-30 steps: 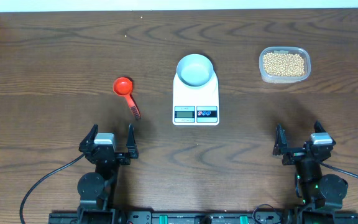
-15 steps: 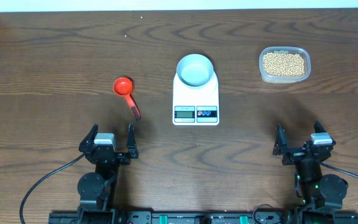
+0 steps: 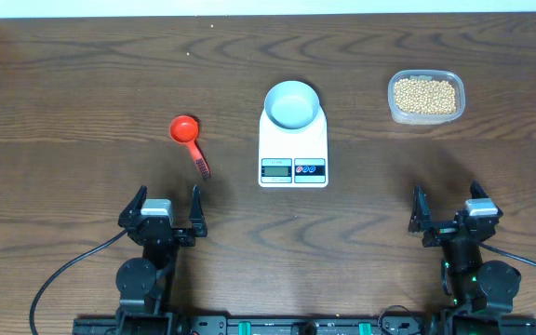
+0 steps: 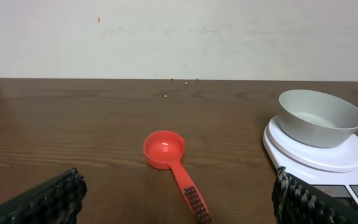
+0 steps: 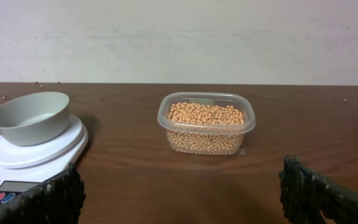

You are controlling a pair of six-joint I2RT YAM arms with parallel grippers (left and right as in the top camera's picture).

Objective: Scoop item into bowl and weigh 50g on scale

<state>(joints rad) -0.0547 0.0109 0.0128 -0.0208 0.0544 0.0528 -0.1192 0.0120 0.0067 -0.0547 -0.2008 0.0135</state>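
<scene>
Clearly, the beans (image 3: 425, 95) are small, round and tan-yellow. They are heaped in a clear plastic container (image 3: 394, 112) at the far right of the table (image 3: 82, 84), well apart from the scale (image 3: 293, 149). The pale bluish-white bowl (image 3: 291, 102) sits on the white scale's round platform at mid-table and looks empty. A red scoop (image 3: 186, 130) lies left of the scale, its handle pointing toward the near edge. The left gripper (image 3: 167, 203) and right gripper (image 3: 447, 209) sit near the front edge, jaws spread wide, holding nothing. The table is dark wood grain, with a plain pale wall (image 4: 229, 37) behind it. The scale's display is too small to read, and each wrist view cuts the scale off at its border.
</scene>
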